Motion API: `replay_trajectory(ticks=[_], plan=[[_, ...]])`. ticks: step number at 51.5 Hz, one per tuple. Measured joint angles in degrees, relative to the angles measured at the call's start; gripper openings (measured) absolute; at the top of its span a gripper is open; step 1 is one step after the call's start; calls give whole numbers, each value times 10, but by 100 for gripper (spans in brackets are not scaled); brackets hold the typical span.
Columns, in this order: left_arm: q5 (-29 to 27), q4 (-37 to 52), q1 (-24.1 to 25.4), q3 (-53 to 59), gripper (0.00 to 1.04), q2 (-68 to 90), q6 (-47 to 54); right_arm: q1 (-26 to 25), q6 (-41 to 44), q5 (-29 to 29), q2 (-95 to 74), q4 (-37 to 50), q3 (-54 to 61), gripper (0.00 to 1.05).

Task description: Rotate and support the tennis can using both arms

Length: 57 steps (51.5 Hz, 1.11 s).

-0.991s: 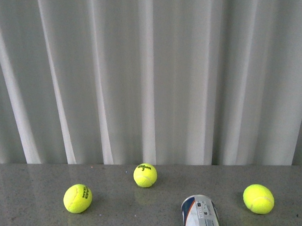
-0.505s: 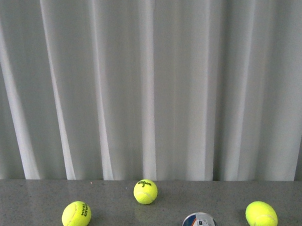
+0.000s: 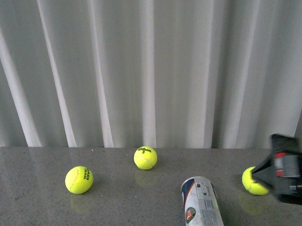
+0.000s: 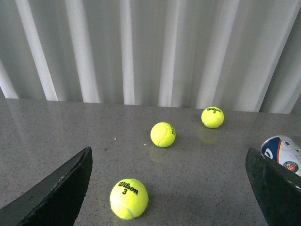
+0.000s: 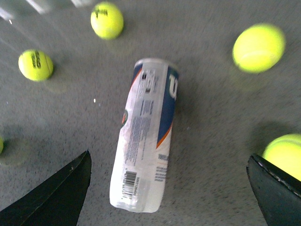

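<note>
The tennis can (image 3: 201, 203) lies on its side on the grey table, its blue, white and orange label up and one end toward the curtain. In the right wrist view the can (image 5: 146, 136) lies lengthwise between my right gripper's (image 5: 169, 197) wide-open fingers, nearer the left finger (image 5: 56, 197), with no contact. My right arm (image 3: 289, 171) shows blurred at the right edge of the front view. My left gripper (image 4: 169, 197) is open and empty above the table. One end of the can (image 4: 282, 149) shows just past its right finger (image 4: 277, 188).
Yellow-green tennis balls lie around the can: three in the front view (image 3: 79, 179) (image 3: 145, 158) (image 3: 254, 181), one close between the left fingers (image 4: 128, 198), one by the right finger (image 5: 284, 153). A white curtain (image 3: 149, 68) closes the table's far edge.
The front view dipped and rose again, now showing more table and can. My right arm has come into view at the right edge, in front of the right ball.
</note>
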<state>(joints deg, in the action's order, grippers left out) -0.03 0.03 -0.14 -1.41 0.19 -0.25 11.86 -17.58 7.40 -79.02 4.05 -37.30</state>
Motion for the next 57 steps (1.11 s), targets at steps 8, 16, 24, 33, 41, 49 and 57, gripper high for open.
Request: replay_trajectory(ticks=[8,16,24,33,41,49,57], plan=[[0,0,0,0,98,0,0,34,-43,12,-179,-27,-118,98],[0,0,0,0,98,0,0,48,-57,2,-254,-47,-184,98],[0,0,0,0,98,0,0,59,-63,2,-309,-64,-229,98],[0,0,0,0,98,0,0,67,-62,-7,-369,-84,-266,98],[0,0,0,0,98,0,0,71,-61,-15,-418,-104,-301,98],[0,0,0,0,98,0,0,72,-48,-21,-459,-111,-338,98],[0,0,0,0,98,0,0,72,-3,-20,-479,-119,-361,82]])
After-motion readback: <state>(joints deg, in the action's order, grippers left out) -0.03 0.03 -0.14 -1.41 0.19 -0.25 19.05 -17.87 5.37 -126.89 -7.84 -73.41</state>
